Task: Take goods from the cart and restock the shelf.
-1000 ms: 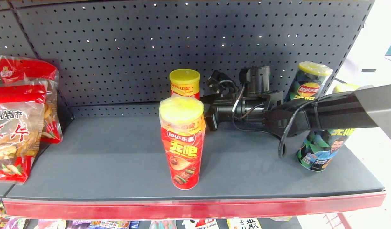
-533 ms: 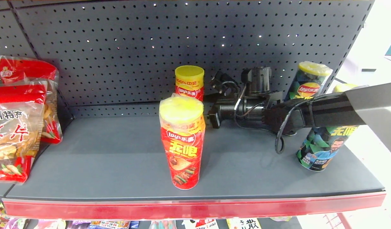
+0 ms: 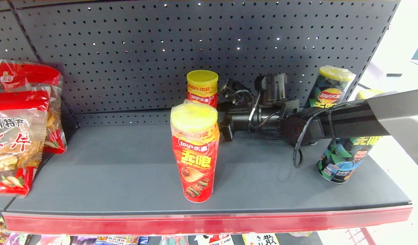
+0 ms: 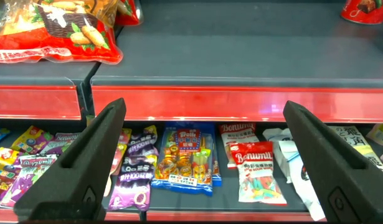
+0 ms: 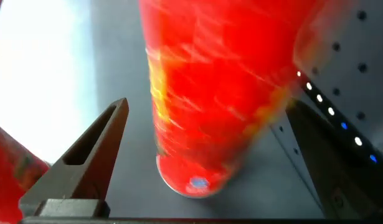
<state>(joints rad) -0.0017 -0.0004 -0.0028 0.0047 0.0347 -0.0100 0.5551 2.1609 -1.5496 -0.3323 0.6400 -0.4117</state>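
Head view: the rear red can [image 3: 202, 87] stands on the shelf [image 3: 127, 170] by the pegboard [image 3: 127, 51], where it stood 0.5 s ago. The right gripper [image 3: 224, 110] has edged left.
Left wrist view: the left gripper [image 4: 203, 106] is spread wide.
Right wrist view: spread fingers [image 5: 94, 158] straddle the can, with a gap on one side.
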